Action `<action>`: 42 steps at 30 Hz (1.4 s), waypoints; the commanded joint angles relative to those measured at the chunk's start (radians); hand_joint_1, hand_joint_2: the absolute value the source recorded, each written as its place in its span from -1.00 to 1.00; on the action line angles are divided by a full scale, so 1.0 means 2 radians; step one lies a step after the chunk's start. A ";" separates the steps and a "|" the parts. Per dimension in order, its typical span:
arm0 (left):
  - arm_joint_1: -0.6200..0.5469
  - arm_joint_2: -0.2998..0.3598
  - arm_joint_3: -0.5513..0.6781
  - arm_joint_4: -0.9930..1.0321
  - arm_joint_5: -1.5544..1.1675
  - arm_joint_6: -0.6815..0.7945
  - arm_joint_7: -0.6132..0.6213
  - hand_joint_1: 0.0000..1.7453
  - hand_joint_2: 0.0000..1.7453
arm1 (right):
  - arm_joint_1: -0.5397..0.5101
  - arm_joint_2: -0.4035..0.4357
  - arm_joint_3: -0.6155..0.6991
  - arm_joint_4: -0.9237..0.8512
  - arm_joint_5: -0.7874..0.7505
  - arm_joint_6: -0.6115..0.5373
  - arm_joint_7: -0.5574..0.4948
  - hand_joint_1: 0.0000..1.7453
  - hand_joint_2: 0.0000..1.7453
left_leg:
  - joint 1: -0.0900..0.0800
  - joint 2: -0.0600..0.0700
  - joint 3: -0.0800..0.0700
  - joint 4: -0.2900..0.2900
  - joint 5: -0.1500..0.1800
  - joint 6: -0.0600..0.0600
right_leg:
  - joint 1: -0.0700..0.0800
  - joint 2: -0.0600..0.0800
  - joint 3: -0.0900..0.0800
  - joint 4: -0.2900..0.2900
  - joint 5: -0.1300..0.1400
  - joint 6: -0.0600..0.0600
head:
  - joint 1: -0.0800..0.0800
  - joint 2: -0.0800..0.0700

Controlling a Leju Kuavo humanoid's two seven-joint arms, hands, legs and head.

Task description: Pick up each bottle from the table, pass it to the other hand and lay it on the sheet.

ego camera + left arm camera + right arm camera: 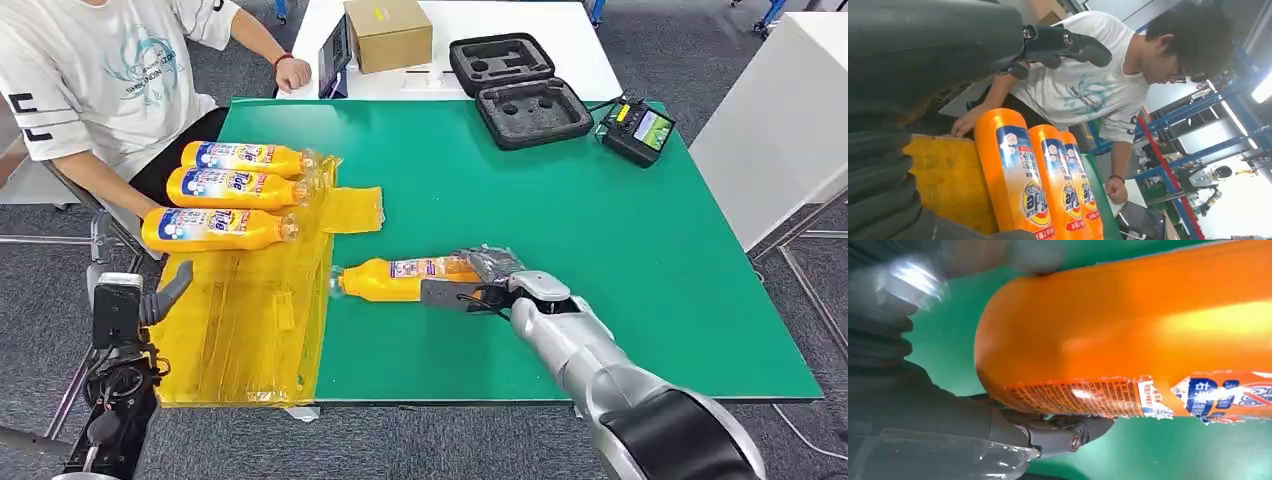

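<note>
1. The right hand (478, 283) grips the base end of an orange bottle (400, 279) lying on the green surface (560, 200) — just beside the yellow sheet (240, 320).
2. Three more bottles (235, 190) lie side by side on that sheet.
3. The left hand (160, 295) hangs off the surface's edge — fingers apart, holding nothing.
4. A person (100, 70) sits nearby.

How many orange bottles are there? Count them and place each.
4. Three lie side by side on the yellow sheet. The fourth is in the right hand, over the green table.
</note>
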 commanded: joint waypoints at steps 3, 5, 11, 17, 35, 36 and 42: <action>-0.019 -0.006 0.001 0.029 0.005 0.003 0.000 -1.00 1.00 | -0.010 0.002 0.001 0.036 -0.004 -0.007 0.002 0.68 1.00 | 0.000 -0.001 0.001 0.000 0.000 0.000 | 0.000 0.000 0.001 0.000 0.000 0.000 | 0.000 0.000; -0.017 -0.006 0.001 0.026 0.006 0.003 0.000 -1.00 1.00 | -0.008 0.002 0.000 0.037 -0.005 -0.009 0.001 0.70 1.00 | 0.000 -0.001 0.002 0.000 0.000 0.000 | 0.000 0.000 0.002 0.000 -0.001 0.000 | 0.000 0.000; -0.017 -0.006 0.001 0.026 0.006 0.003 0.000 -1.00 1.00 | -0.008 0.002 0.000 0.037 -0.005 -0.009 0.001 0.70 1.00 | 0.000 -0.001 0.002 0.000 -0.001 0.000 | 0.000 0.000 0.002 0.000 -0.001 0.000 | 0.000 0.000; -0.008 -0.009 0.006 0.014 0.008 0.003 0.001 -1.00 1.00 | 0.001 0.005 -0.027 0.020 -0.035 -0.049 -0.031 1.00 1.00 | 0.000 -0.001 0.002 0.000 0.000 0.000 | 0.000 0.000 0.002 0.000 -0.001 0.000 | 0.000 0.000; 0.117 -0.054 0.066 -0.132 0.167 -0.082 0.040 -1.00 1.00 | 0.116 0.045 -0.114 -0.171 -0.407 -0.129 -0.227 1.00 1.00 | 0.000 0.000 0.000 0.000 -0.001 0.000 | 0.000 0.000 0.000 0.000 -0.001 0.000 | 0.000 0.000; 0.121 -0.053 0.069 -0.136 0.178 -0.091 0.045 -1.00 1.00 | 0.118 0.046 -0.114 -0.173 -0.414 -0.131 -0.228 1.00 1.00 | 0.000 0.000 0.000 0.000 -0.001 0.000 | 0.000 0.000 0.000 0.000 -0.001 0.000 | 0.000 0.000; 0.128 -0.062 0.033 -0.134 0.222 -0.185 0.093 -1.00 1.00 | 0.128 0.044 -0.078 -0.161 -0.429 -0.118 -0.232 1.00 1.00 | 0.000 0.000 0.000 0.000 -0.001 0.000 | 0.000 0.000 0.000 0.000 -0.001 0.000 | 0.000 0.000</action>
